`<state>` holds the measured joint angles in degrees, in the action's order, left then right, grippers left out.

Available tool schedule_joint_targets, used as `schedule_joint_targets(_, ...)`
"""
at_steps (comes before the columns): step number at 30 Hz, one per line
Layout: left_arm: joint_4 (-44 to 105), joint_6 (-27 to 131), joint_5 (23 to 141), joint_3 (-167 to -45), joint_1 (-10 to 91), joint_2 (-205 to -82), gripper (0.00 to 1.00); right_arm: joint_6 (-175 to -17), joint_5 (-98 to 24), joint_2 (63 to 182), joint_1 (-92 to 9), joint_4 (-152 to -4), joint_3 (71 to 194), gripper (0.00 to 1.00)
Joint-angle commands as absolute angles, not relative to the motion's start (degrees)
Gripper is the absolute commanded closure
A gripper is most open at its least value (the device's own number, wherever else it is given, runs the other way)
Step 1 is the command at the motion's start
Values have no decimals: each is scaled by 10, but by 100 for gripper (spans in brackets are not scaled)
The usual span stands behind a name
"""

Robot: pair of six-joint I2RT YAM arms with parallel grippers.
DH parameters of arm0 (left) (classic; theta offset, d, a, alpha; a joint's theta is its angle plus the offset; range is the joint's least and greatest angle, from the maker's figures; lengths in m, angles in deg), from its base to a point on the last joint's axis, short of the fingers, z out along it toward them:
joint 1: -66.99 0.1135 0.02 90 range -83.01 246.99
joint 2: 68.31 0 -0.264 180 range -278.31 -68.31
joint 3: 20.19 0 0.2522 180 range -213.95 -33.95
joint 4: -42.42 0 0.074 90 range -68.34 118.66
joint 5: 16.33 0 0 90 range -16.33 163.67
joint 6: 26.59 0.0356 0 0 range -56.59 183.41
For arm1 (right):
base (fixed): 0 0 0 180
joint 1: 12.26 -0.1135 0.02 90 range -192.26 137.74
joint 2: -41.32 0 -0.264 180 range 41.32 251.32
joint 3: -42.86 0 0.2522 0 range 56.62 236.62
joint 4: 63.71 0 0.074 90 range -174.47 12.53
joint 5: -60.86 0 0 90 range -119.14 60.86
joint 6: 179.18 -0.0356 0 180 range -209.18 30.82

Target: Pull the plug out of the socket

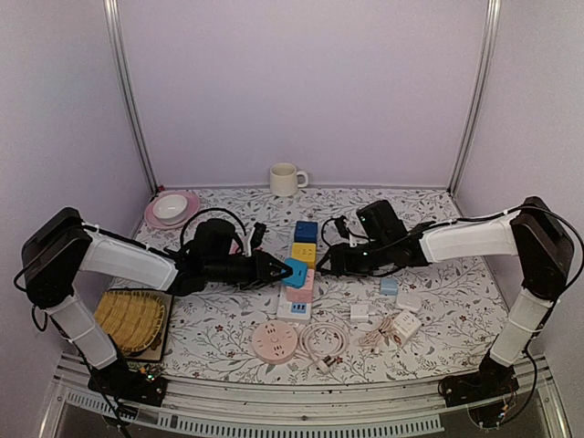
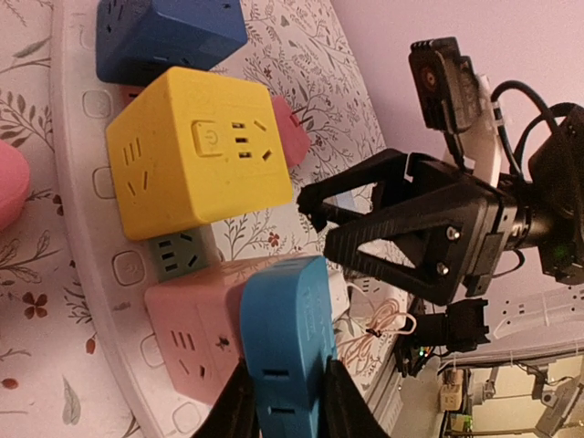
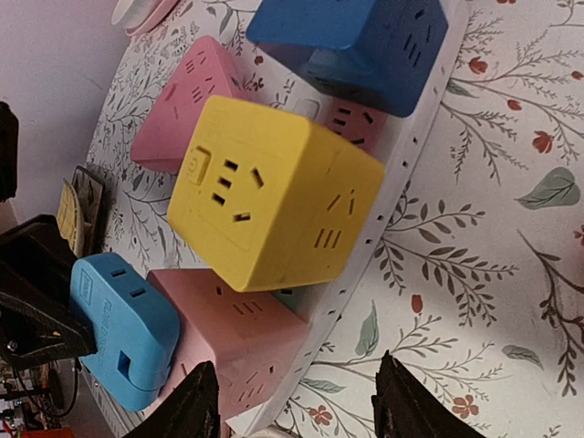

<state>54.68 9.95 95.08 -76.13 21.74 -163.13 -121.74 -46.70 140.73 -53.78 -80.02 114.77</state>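
Note:
A white power strip, the socket, lies mid-table and carries dark blue, yellow and pink cube plugs. A light blue plug sits against the pink cube's left side. My left gripper is shut on it, a finger pressed on each flank. My right gripper stands open on the opposite side. Its fingers are in the air just beside the strip, by the pink cube without gripping anything.
A white mug stands at the back, a pink plate with a bowl back left. A woven mat lies near left. A round pink socket, a coiled cable and white adapters lie in front of the strip.

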Motion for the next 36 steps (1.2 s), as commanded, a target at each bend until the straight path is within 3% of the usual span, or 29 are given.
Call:
schedule_joint_targets(1,523,116,948,-761,204,-1637,100,-1236,-472,1424,-563,-786,1161,40)
schedule_joint_targets(36,711,56,990,-731,192,-1606,100,-1287,-467,1475,-599,-754,1135,39)
